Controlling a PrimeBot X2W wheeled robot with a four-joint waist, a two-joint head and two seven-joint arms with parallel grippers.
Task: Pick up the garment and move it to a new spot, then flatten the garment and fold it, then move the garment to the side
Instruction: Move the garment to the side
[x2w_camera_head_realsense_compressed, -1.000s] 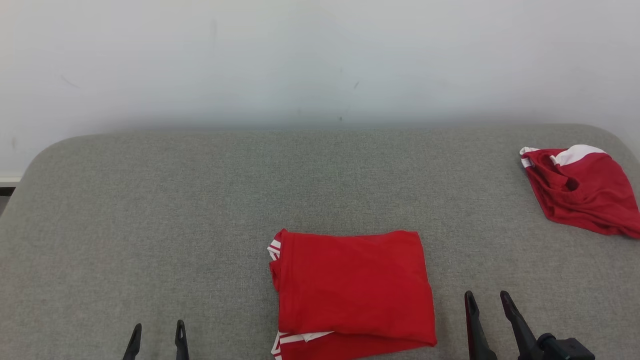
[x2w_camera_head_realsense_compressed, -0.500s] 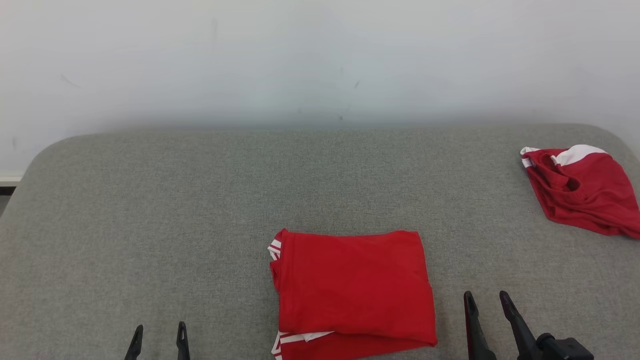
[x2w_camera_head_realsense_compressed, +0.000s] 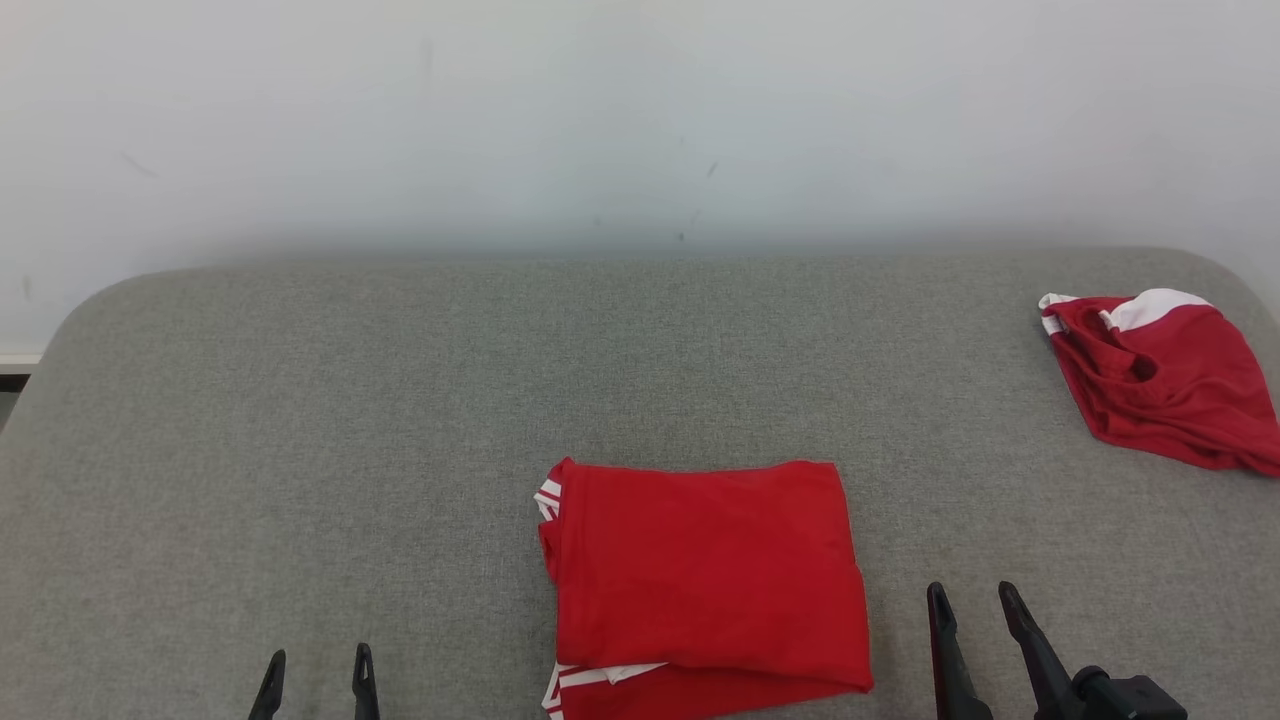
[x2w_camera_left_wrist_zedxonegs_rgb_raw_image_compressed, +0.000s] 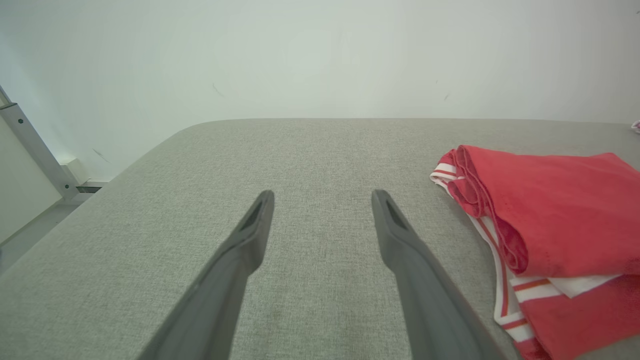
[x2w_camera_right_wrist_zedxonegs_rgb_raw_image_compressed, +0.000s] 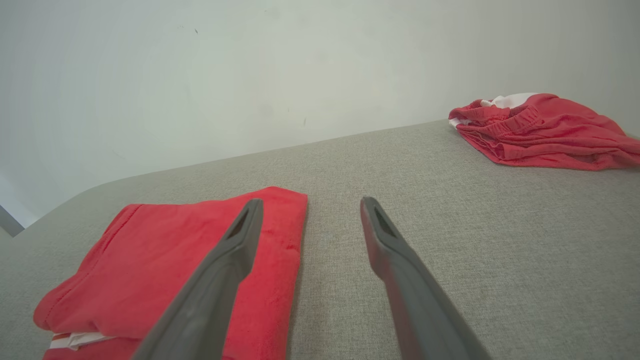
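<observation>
A red garment (x2w_camera_head_realsense_compressed: 705, 575) with white striped trim lies folded into a rectangle at the near middle of the grey padded table (x2w_camera_head_realsense_compressed: 400, 400). It also shows at the right of the left wrist view as the folded garment (x2w_camera_left_wrist_zedxonegs_rgb_raw_image_compressed: 550, 225), and at the lower left of the right wrist view as the folded garment (x2w_camera_right_wrist_zedxonegs_rgb_raw_image_compressed: 165, 265). My left gripper (x2w_camera_head_realsense_compressed: 316, 660) is open near the front edge, left of the garment and apart from it. Just right of the garment, my right gripper (x2w_camera_head_realsense_compressed: 972, 595) is open with nothing between its fingers.
A second red and white garment (x2w_camera_head_realsense_compressed: 1160, 375) lies crumpled at the table's far right edge, seen too in the right wrist view as the crumpled garment (x2w_camera_right_wrist_zedxonegs_rgb_raw_image_compressed: 545, 130). A pale wall (x2w_camera_head_realsense_compressed: 640, 120) stands behind the table. A metal post (x2w_camera_left_wrist_zedxonegs_rgb_raw_image_compressed: 30, 145) stands off the table's left.
</observation>
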